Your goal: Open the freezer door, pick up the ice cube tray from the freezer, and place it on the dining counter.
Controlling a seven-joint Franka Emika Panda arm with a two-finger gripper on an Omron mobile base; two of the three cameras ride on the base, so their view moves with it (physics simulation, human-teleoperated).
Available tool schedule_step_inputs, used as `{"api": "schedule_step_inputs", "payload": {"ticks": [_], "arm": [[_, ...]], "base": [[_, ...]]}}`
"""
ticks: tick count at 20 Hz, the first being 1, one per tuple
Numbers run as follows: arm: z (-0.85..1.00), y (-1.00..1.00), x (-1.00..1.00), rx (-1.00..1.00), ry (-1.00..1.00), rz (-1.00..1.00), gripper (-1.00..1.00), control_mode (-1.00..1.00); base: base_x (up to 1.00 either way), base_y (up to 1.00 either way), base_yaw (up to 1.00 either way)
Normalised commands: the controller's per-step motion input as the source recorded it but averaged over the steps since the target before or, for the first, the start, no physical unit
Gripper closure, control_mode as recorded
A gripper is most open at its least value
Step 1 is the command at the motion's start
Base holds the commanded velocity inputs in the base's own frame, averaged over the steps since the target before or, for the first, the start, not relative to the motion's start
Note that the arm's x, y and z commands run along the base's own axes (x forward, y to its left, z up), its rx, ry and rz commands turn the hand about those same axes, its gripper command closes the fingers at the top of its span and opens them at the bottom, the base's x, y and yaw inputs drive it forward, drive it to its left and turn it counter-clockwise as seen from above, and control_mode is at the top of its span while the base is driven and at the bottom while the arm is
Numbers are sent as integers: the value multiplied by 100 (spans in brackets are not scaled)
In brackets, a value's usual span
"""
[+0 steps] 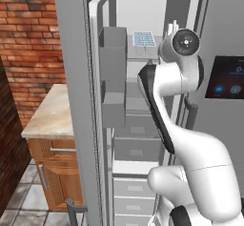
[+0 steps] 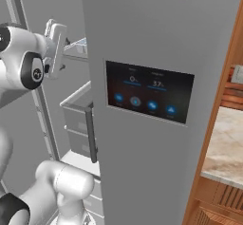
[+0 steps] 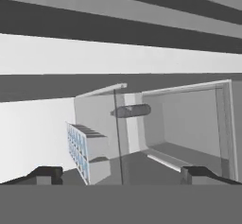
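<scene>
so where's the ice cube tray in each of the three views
Left base view: ice cube tray lies on an upper freezer shelf, left of the arm's wrist.
Right base view: a pale sliver right of the hand, likely the tray.
Hand view: lower left, seen rolled.
Shared landmark: the shelf beneath it.

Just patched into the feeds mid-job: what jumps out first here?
The freezer door stands swung wide open at the left, grey bins on its inner face. Inside the freezer, the ice cube tray sits on an upper shelf, with the white arm reaching up toward it. In the hand view the tray lies close ahead of the gripper, whose fingers are spread wide and hold nothing.
</scene>
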Motion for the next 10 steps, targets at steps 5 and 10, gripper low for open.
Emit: {"api": "schedule_step_inputs", "payload": {"ticks": [5,10], "arm": [[0,4,66,0,14,-6,-100,-100],[4,0,41,-4,0,-6,-100,-100]], "base": [[0,0,0],[0,0,0]]}}
